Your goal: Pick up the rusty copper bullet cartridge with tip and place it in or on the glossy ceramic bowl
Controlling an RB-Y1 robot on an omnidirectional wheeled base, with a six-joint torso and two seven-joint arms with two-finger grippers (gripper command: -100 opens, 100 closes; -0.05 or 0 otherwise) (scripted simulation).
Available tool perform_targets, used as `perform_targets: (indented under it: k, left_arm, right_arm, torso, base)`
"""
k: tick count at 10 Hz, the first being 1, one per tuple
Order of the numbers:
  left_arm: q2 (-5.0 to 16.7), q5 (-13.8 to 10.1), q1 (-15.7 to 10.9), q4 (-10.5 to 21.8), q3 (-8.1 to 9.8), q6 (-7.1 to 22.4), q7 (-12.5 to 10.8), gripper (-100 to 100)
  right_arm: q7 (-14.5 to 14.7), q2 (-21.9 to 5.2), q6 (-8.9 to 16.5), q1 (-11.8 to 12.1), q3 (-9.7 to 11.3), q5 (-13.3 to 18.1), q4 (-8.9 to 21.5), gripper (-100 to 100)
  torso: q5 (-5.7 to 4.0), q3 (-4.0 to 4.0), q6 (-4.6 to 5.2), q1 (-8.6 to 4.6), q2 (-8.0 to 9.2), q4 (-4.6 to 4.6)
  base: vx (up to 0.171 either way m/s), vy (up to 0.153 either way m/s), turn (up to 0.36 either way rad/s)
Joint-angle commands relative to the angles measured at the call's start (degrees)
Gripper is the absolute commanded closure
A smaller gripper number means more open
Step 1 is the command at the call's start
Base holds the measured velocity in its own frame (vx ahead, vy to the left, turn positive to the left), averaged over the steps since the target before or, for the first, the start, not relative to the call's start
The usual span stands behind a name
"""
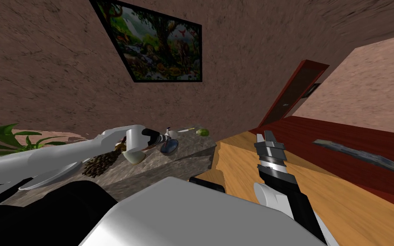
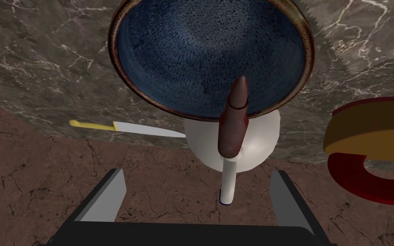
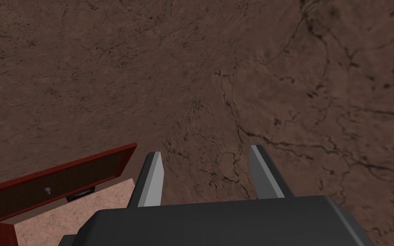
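Marble worktop (image 2: 42,64) bears the blue bowl (image 2: 211,51); the brown cartridge (image 2: 233,119) points tip-first over its rim, ahead of parted left jaws.

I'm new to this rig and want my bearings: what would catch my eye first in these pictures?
The deep blue, brown-rimmed glossy bowl on the grey marble counter dominates the left wrist view. A dark reddish-brown pointed bullet cartridge shows just beyond the open left end effector, its tip overlapping the bowl. In the head view, a black-framed jungle painting hangs on the brown wall.
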State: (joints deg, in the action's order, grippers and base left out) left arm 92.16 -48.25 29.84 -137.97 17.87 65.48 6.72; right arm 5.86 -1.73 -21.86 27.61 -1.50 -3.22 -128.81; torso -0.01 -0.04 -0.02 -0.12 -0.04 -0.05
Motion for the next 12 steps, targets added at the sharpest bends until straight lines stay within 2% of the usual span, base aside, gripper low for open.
perform_targets:
  k: [1,5,6,7,12]
  left_arm:
    - [1.9,-1.9,-1.6,-1.1,0.40,1.1,-1.2,-100]
    - [4.7,-6.1,-2.8,-4.3,3.75,3.8,-2.7,-100]
    - [3.9,-5.5,-2.4,-3.6,3.45,3.3,-2.2,-100]
    - [3.9,-5.6,-2.3,-3.7,3.62,3.4,-2.1,0]
    - [3.9,-5.5,-2.3,-3.7,3.60,3.4,-2.1,0]
  right_arm:
    - [0.0,0.0,0.0,0.0,0.0,0.0,0.0,0]
    - [0.0,0.0,0.0,0.0,0.0,0.0,0.0,0]
    - [0.0,0.0,0.0,0.0,0.0,0.0,0.0,0]
    - [0.0,0.0,0.0,0.0,0.0,0.0,0.0,0]
    - [0.0,0.0,0.0,0.0,0.0,0.0,0.0,0]
  torso:
    - [0.00,0.00,0.00,0.00,0.00,0.00]
    - [-0.02,-0.01,0.00,-0.08,-0.01,0.00]
    - [-0.01,0.00,0.00,-0.04,0.01,0.00]
    - [0.00,0.01,0.00,-0.01,0.02,0.00]
    - [0.01,0.02,0.00,0.00,0.03,0.00]
  base:
    - [0.010,-0.012,0.036]
    - [0.010,-0.012,0.035]
    - [0.000,0.000,0.000]
    - [0.000,0.000,0.000]
    - [0.000,0.000,0.000]
